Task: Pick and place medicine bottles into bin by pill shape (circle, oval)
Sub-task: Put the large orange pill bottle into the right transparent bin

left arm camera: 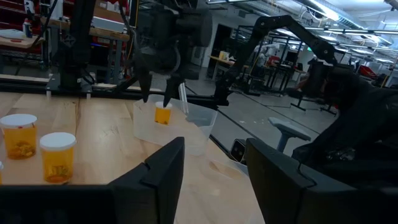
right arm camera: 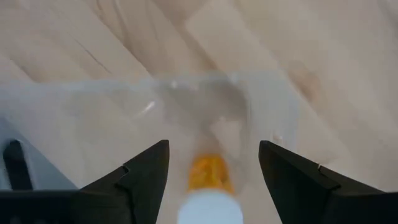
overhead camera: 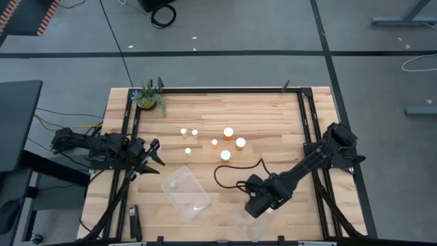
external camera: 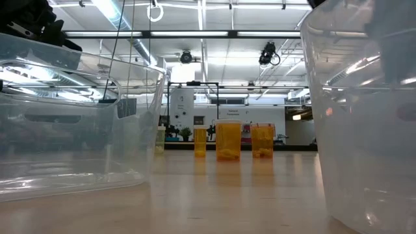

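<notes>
Though small from above, left gripper (overhead camera: 156, 154) near table's left edge, jaws spread, empty. Seven medicine bottles (overhead camera: 214, 143) upright mid-table. Empty tub (overhead camera: 167, 179) front centre. Right gripper (right arm camera: 214, 152) above right tub (overhead camera: 246, 227), jaws spread. Eighth bottle (right arm camera: 208, 173) inside that tub, partly hidden under the arm from above, visible also in wrist views.
</notes>
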